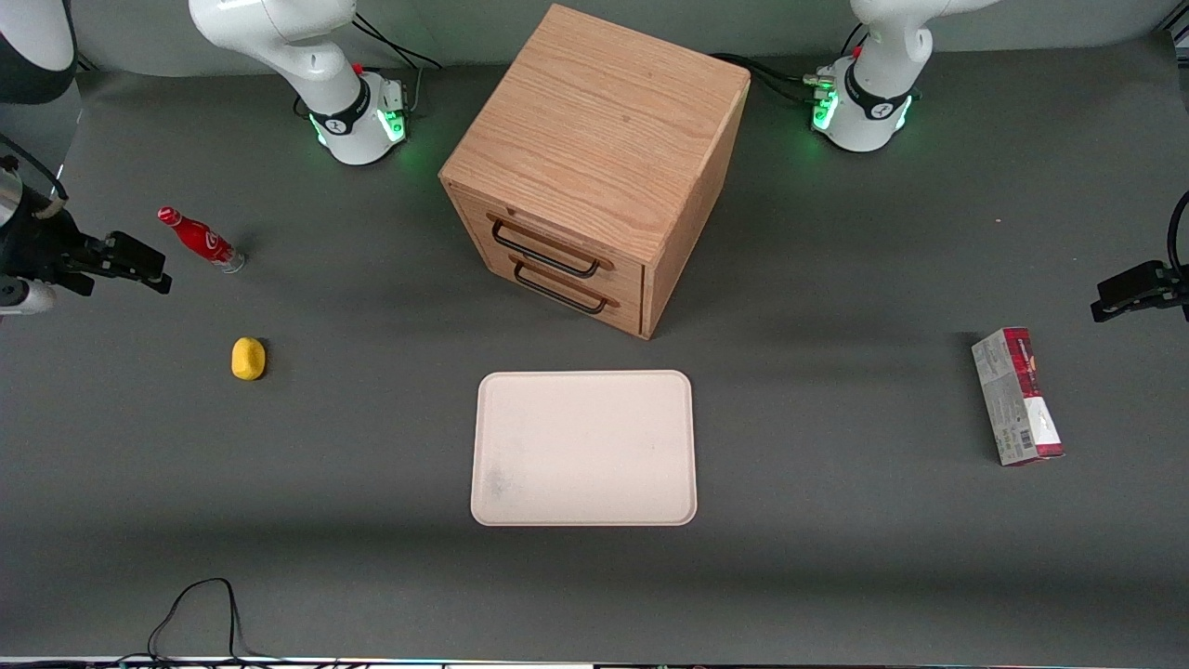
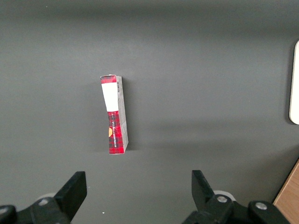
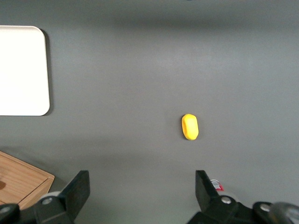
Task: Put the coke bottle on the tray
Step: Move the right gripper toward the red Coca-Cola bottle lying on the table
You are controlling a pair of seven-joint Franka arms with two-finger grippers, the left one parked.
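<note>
The coke bottle (image 1: 200, 240), small and red with a red cap and a silvery base, lies on its side on the grey table toward the working arm's end. Only its base end (image 3: 216, 185) shows in the right wrist view, next to one fingertip. The cream tray (image 1: 583, 448) lies flat in the middle of the table, in front of the wooden drawer cabinet; one end of it shows in the right wrist view (image 3: 21, 70). My gripper (image 1: 149, 269) hangs above the table beside the bottle, open and empty, also seen in the right wrist view (image 3: 140, 189).
A wooden cabinet (image 1: 594, 167) with two drawers stands farther from the front camera than the tray. A small yellow object (image 1: 248, 359) lies nearer the front camera than the bottle, also in the right wrist view (image 3: 190, 126). A red-and-grey carton (image 1: 1017, 395) lies toward the parked arm's end.
</note>
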